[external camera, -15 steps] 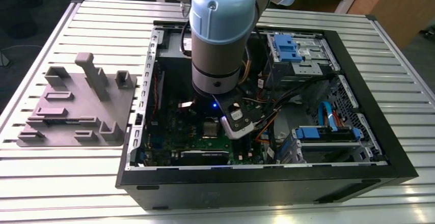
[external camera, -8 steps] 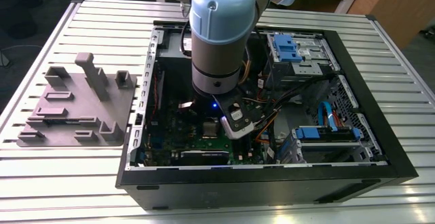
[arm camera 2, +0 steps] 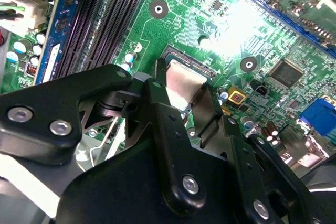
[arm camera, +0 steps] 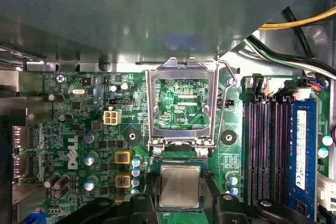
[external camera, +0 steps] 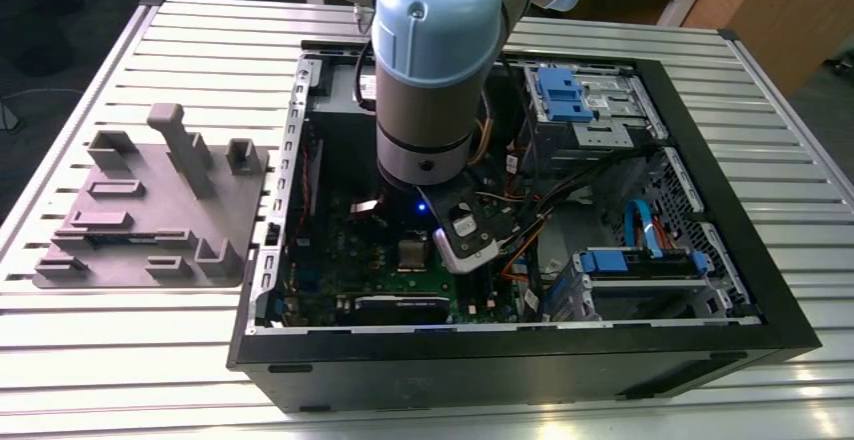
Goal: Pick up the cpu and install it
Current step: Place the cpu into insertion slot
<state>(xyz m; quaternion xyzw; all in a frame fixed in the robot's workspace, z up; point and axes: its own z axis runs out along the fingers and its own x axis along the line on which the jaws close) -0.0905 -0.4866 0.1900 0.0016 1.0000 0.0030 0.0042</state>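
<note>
As jaws grip cpu (arm camera: 180, 185), socket (arm camera: 178, 158) edges close

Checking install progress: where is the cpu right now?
In both wrist views the cpu is at the socket of the green motherboard, next to the open metal retention frame and right by the pincer.

The arm (external camera: 427, 70) reaches down into the open computer case (external camera: 534, 365), its gripper (external camera: 451, 250) low over the green motherboard (external camera: 387, 285). A grey block plate (external camera: 147, 230) lies on the slatted table (external camera: 134, 360) at the exterior view's left.

White logo lettering and small markings stand on the motherboard (arm camera: 100, 109).
</note>
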